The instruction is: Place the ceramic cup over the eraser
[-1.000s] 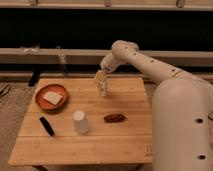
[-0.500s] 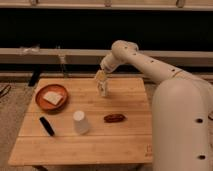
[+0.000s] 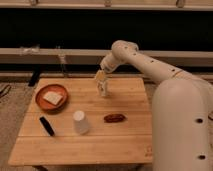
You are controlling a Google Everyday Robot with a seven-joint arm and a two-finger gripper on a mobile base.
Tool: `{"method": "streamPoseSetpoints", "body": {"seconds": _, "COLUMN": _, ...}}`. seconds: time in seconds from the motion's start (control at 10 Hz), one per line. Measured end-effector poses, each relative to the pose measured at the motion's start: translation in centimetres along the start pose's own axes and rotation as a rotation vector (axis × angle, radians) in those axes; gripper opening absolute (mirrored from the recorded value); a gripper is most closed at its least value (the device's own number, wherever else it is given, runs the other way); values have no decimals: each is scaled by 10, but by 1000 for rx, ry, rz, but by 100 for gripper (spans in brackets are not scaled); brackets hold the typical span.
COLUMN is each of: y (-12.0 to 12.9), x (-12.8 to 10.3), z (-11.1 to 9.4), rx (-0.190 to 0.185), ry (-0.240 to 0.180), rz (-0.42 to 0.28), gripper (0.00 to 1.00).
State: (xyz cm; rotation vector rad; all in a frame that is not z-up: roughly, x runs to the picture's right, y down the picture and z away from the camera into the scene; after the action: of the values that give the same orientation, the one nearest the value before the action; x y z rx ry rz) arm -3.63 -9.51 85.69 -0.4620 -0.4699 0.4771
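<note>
The ceramic cup is a small plain white tapered cup standing upside down on the wooden table, left of centre. The eraser is a slim black bar lying on the table a short way left of the cup, apart from it. My gripper hangs from the white arm over the back middle of the table, above and to the right of the cup, well clear of both things.
A reddish-brown plate holding a white flat slab sits at the back left. A reddish-brown oval lump lies right of the cup. A slim dark post stands behind the table. My white base fills the right side.
</note>
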Motion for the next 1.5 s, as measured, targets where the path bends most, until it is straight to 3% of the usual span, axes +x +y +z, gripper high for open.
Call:
{"method": "streamPoseSetpoints", "body": {"seconds": 1.2, "y": 0, "x": 0, "z": 0, "rx": 0, "ry": 0, "rz": 0, "gripper": 80}}
{"method": "streamPoseSetpoints", "body": {"seconds": 1.5, "y": 0, "x": -7, "z": -6, "rx": -11, "ry": 10, "rz": -36, "gripper": 80}}
